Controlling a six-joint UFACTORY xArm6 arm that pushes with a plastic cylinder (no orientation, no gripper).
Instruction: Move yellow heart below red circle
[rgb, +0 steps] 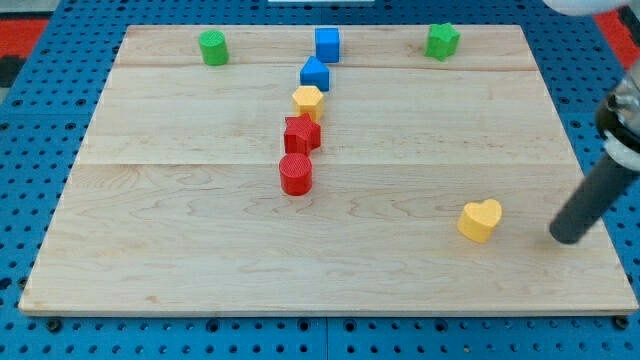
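Note:
The yellow heart (481, 219) lies on the wooden board at the lower right. The red circle (296, 174) stands near the board's middle, well to the left of the heart and a little higher. My tip (566, 238) rests on the board just right of the yellow heart, a short gap apart from it, with the dark rod slanting up to the view's right edge.
A column runs up from the red circle: a red star (302, 134), a yellow hexagon (308, 100), a blue triangle block (315, 74), a blue cube (327, 44). A green cylinder (212, 47) sits top left, a green star (442, 41) top right. The board's right edge (600, 200) is near my tip.

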